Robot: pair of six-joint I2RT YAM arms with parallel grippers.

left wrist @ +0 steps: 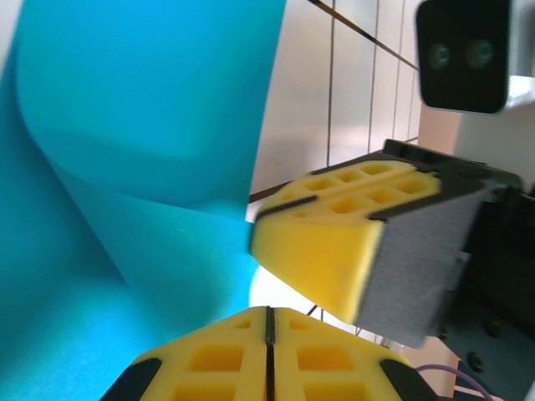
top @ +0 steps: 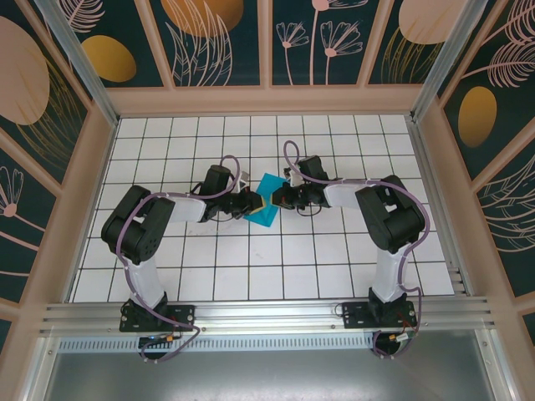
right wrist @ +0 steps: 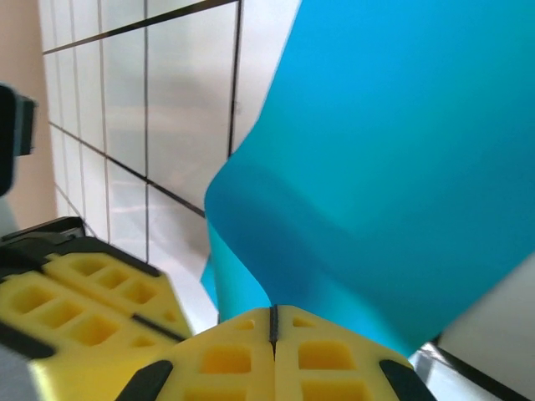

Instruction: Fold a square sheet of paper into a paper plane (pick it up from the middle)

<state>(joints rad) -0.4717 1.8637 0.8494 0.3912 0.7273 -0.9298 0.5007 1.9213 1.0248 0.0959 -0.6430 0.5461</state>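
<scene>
Nearest in the top view, at six o'clock: a metal rail carrying both arm bases, left base at seven, right base at five. Beyond it, a white tiled table ruled with dark grid lines. Reaching inward from both sides to meet just past the middle of the table: two black arms wound with purple cable.

Between them, the square sheet of paper, teal-blue, lifted and bent rather than flat. At its nine o'clock and touching it, the left gripper. At its three o'clock and touching too, the right gripper.

From the left wrist: the left gripper with yellow pads pressed flat together, only a thin seam between. Just to its ten o'clock, the sheet curling up in a soft roll, its lower edge reaching the pads; cannot tell whether pinched there. At two o'clock, close by, the right gripper, and above it a black wrist camera.

From the right wrist: the right gripper clamped narrow, with the sheet running down into its seam and billowing away toward one o'clock. At eight o'clock, the left gripper, just beside.

Farthest, at twelve o'clock in the top view: dark walls painted with orange ovals and pale flowers.
</scene>
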